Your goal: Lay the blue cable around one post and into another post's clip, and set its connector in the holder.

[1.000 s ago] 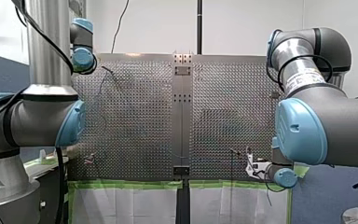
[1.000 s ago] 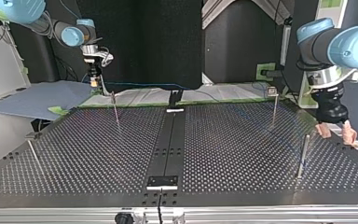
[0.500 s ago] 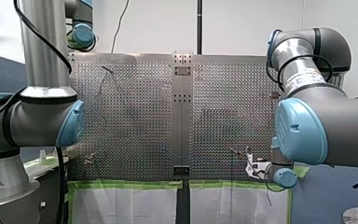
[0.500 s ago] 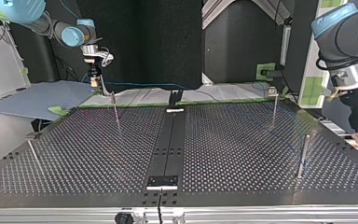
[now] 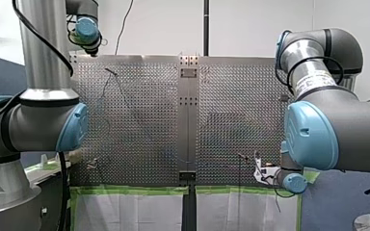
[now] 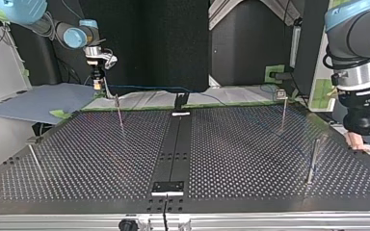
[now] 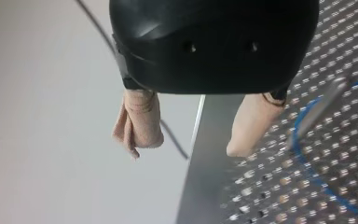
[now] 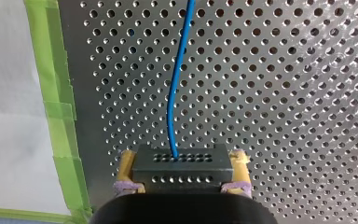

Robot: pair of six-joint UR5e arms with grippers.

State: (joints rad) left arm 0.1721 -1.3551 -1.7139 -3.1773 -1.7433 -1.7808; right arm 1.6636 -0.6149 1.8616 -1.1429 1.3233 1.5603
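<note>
My right gripper (image 8: 182, 176) is shut on the black connector (image 8: 179, 161), held between its yellow pads. The blue cable (image 8: 175, 102) runs from it, ahead over the perforated plate. In the top view this gripper (image 6: 97, 85) hangs at the plate's far left edge, beside a thin post (image 6: 119, 113). My left gripper (image 6: 367, 150) is open with nothing between its beige pads, low over the plate's right edge, just right of a post (image 6: 312, 161). In the left wrist view the open gripper (image 7: 186, 149) straddles the plate's edge, with a post (image 7: 324, 105) and a curve of blue cable (image 7: 303, 158) beside it.
Two more posts stand in the top view, at the far right (image 6: 283, 110) and near left (image 6: 33, 156). A black strip (image 6: 173, 149) runs down the plate's middle with a small block (image 6: 168, 187) at its near end. Green tape (image 8: 58, 116) lines the plate's edge.
My left arm swung out past the plate's right edge in the top view, then came back lower and nearer the post; its wrist rose in the front view. The right arm has held still.
</note>
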